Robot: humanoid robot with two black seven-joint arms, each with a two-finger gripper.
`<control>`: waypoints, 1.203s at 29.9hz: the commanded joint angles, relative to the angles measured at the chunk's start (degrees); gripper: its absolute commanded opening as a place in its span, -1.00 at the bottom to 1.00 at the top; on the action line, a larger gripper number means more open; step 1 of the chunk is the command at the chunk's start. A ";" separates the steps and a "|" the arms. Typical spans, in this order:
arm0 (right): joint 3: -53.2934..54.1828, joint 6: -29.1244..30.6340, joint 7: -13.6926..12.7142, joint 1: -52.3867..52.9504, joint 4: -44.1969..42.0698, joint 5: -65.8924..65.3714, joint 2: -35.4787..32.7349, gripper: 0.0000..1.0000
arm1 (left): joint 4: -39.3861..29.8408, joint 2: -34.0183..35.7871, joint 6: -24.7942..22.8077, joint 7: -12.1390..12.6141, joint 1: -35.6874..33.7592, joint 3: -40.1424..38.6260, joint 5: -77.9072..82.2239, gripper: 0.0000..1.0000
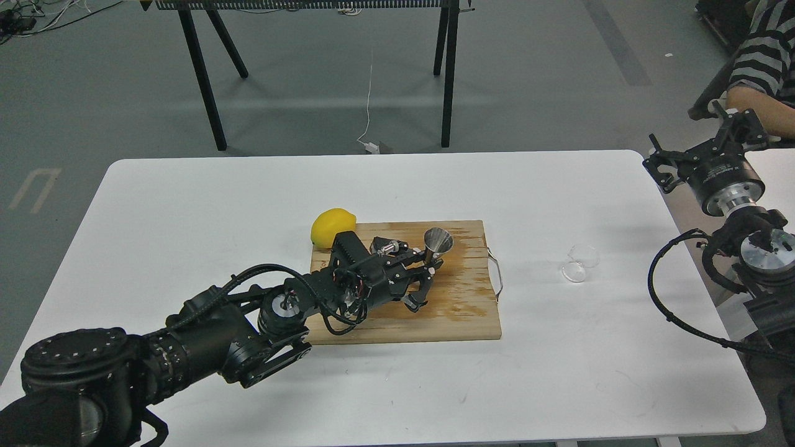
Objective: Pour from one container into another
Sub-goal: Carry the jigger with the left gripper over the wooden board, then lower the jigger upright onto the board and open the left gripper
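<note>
The shiny steel jigger (438, 242) is held by my left gripper above the wooden cutting board (466, 316), near its far edge. My left gripper (425, 283) reaches over the board from the left and is closed on the jigger. The small clear glass cup (580, 264) rests on the white table right of the board, standing upright. My right gripper (659, 164) hovers off the table's far right corner, open and empty, far from the cup.
A yellow lemon (333, 228) sits at the board's far left corner, right behind my left wrist. The board has a wire handle (497, 273) on its right and a wet-looking patch. A person in a striped shirt (767, 56) sits at the far right.
</note>
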 commanded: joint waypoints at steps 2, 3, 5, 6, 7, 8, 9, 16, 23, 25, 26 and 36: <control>0.00 0.00 0.00 0.06 0.00 0.00 0.00 0.99 | -0.04 0.01 0.18 0.17 0.55 0.00 0.00 -0.94; 0.00 0.00 0.00 -0.03 0.00 0.00 0.00 0.99 | -0.04 0.01 0.18 0.17 1.08 0.00 0.00 -0.92; 0.00 0.00 0.00 -0.03 0.00 0.00 0.00 0.99 | -0.04 0.01 0.19 0.17 1.52 0.00 0.00 -0.88; 0.00 0.00 0.00 -0.03 0.00 0.00 0.00 0.99 | -0.04 0.01 0.27 0.26 1.70 0.00 0.00 -0.85; 0.00 0.00 0.00 -0.03 0.00 0.00 0.00 0.99 | -0.04 0.01 0.27 0.26 2.13 0.00 0.00 -0.82; 0.00 0.00 0.00 -0.03 0.00 0.00 0.00 0.99 | -0.04 0.01 0.27 0.26 2.57 0.00 0.00 -0.80; 0.00 0.00 0.00 -0.12 0.09 0.00 0.00 0.99 | -0.04 0.01 0.27 0.26 2.66 0.00 0.00 -0.77; 0.00 0.00 0.00 -0.30 0.09 0.00 0.00 0.99 | -0.12 0.01 0.80 -0.09 2.75 0.00 0.00 0.25; 0.00 0.00 0.00 -0.03 0.09 0.00 0.00 0.99 | -0.12 0.01 0.71 -0.27 2.58 0.09 0.00 0.79; 0.00 0.00 0.00 -0.03 0.09 0.00 0.00 0.99 | -0.12 0.01 0.71 -0.27 2.49 0.09 0.00 0.92; 0.00 0.00 0.00 -0.03 0.18 0.00 0.00 0.99 | -0.12 0.01 0.71 -0.27 2.49 0.09 0.00 0.94; 0.00 0.00 0.00 0.14 0.18 0.00 0.00 0.99 | -0.12 0.01 0.62 -0.71 2.14 0.00 0.00 0.98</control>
